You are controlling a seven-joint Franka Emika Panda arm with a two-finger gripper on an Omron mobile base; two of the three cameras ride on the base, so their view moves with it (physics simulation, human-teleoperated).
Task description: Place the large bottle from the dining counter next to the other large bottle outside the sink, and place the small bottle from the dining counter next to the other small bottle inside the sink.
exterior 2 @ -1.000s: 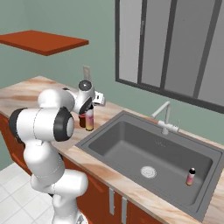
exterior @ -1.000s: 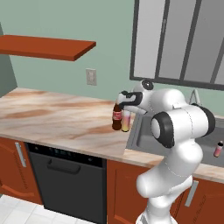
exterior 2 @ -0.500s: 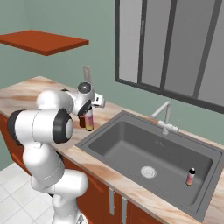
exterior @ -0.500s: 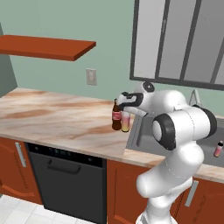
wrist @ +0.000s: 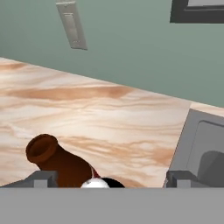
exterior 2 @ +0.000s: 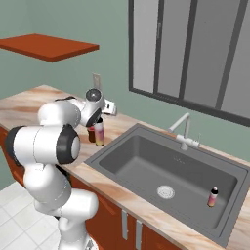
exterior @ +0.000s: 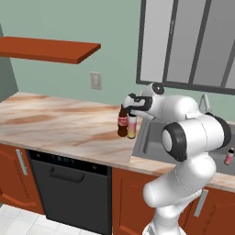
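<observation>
Bottles first: you can see the pink-and-yellow bottle [exterior: 132, 127] standing upright on the counter [exterior: 55, 126], just beside the brown cola bottle [exterior: 122, 124], at about 9 o'clock of the sink [exterior 2: 166, 171]. Your gripper [exterior: 130, 103] hangs right above their tops with its jaws spread wide and nothing held between them; the hand view shows the brown bottle [wrist: 59, 164] leaning up between the fingertips [wrist: 41, 178]. Inside the sink, a small bottle [exterior 2: 213, 197] stands at about 4 o'clock of the drain [exterior 2: 166, 192].
</observation>
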